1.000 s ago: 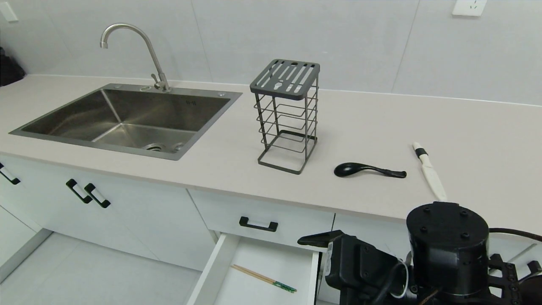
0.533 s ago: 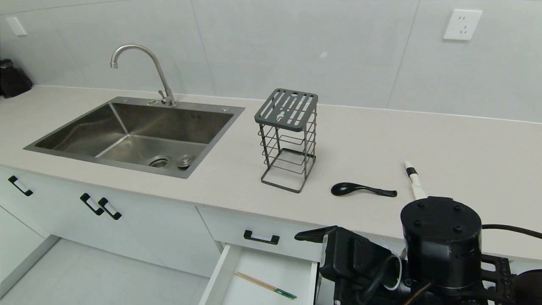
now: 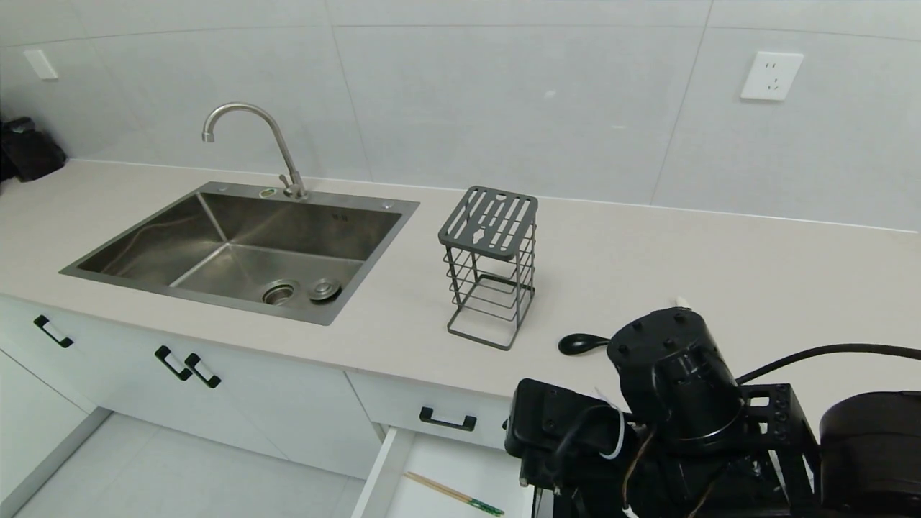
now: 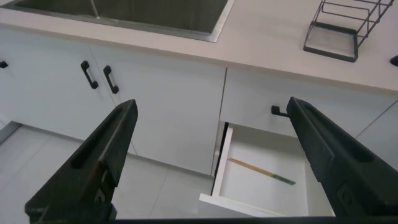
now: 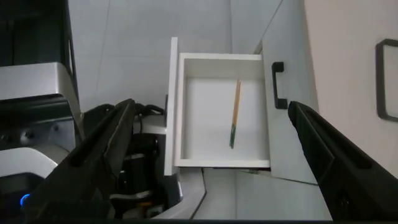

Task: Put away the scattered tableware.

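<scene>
Both my left pincer and right pincer were spread wide, empty, the right one over the open drawer holding the chopsticks. The black spoon lay near the bench's front edge, well apart from both.

Grey tiled wall rises behind pale countertop and white cabinets.

The spoon is coloured black, the chopsticks tan and tipped green — the slotted rack is finished dark grey, the counter pale beige.
</scene>
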You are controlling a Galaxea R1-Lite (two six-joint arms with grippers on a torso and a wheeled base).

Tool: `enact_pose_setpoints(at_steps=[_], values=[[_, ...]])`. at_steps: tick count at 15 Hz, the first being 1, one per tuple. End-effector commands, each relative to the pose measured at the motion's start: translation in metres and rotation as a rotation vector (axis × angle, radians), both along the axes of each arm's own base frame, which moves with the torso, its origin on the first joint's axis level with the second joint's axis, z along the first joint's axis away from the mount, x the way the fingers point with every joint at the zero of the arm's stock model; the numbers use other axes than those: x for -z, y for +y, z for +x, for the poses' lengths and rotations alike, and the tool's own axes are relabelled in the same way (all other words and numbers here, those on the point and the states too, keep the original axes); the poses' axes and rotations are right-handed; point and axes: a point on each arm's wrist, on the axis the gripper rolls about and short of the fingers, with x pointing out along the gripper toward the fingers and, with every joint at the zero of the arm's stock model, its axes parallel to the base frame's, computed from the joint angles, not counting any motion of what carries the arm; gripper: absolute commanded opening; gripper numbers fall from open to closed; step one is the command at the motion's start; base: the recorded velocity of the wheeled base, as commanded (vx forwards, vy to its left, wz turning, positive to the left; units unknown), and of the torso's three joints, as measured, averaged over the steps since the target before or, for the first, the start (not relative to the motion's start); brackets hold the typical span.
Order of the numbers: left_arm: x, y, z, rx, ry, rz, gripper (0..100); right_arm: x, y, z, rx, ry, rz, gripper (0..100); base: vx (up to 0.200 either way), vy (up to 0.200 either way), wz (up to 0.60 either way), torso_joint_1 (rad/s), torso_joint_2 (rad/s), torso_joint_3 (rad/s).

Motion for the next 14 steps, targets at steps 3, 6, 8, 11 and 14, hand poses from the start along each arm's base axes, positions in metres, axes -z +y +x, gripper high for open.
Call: enact_pose_setpoints(at_steps=[3,6,8,11,14], values=[[0.000,0.000,0.000,-0.001,-0.001,0.000,100,0.003,-0.007,0.011,0.075,0.110,0.009,100,0.000,0.000,0.00,0.000,0.00,0.000],[0.000,0.000,0.000,-0.001,-0.001,0.000,100,0.010,-0.021,0.004,0.286,0.234,0.173,100,0.000,0.000,0.00,0.000,0.00,0.000],[0.000,0.000,0.000,-0.001,-0.001,0.000,100,0.016,-0.033,0.006,0.347,0.225,0.201,100,0.000,0.000,0.00,0.000,0.00,0.000],[0.000,0.000,0.000,-0.001,-0.001,0.000,100,0.016,-0.042,0.018,0.355,0.147,0.175,100,0.000,0.000,0.00,0.000,0.00,0.000],[0.000,0.000,0.000,-0.001,-0.001,0.000,100,0.029,-0.054,0.038,0.367,0.060,0.090,100,0.000,0.000,0.00,0.000,0.00,0.000]])
